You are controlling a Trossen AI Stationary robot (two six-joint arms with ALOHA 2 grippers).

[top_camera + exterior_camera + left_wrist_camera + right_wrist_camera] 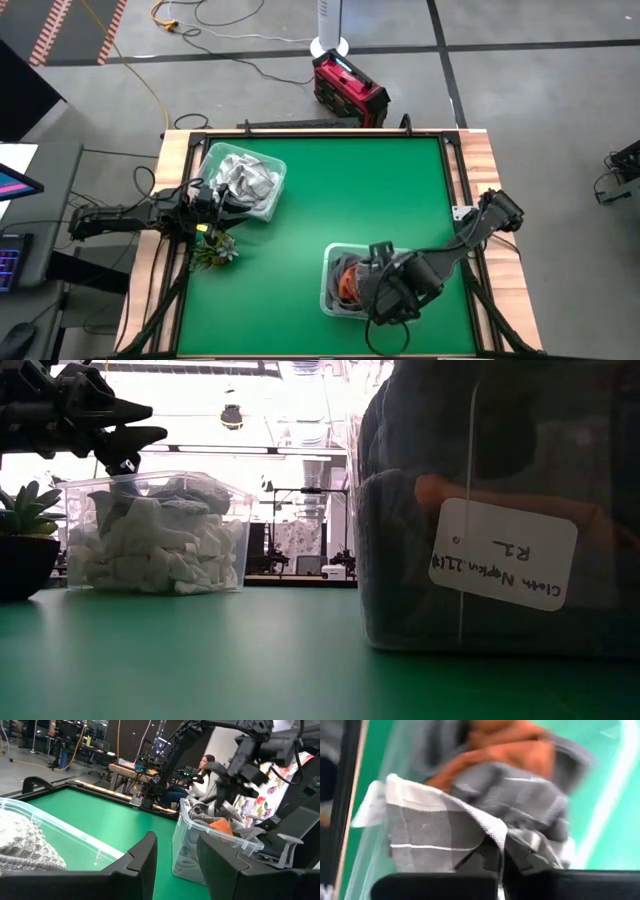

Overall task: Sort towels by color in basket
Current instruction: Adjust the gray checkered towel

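White and light grey towels (243,180) fill the clear bin (272,200) at the table's far left, also in the low view (150,540). My left gripper (177,855) is partly open and holds nothing, at that bin's near-left side (212,196). A second clear bin (328,290) near the table's near right holds rust orange (347,281) and dark grey towels. My right gripper (382,272) is over this bin, shut on a grey checked towel (445,827), with orange cloth (515,750) beneath it. My right gripper pinches the grey checked towel at a bunched fold (501,845) between its two fingers, coming from above into the bin. The cloth spreads out slack past the fingertips over the orange towel. How many layers it has cannot be told.
A small green plant (215,250) in a dark pot (25,565) stands by the table's left edge, just near of the left bin. The right bin carries a white label (505,555). Bare green table (370,190) lies between the bins. A person (202,767) sits beyond the table.
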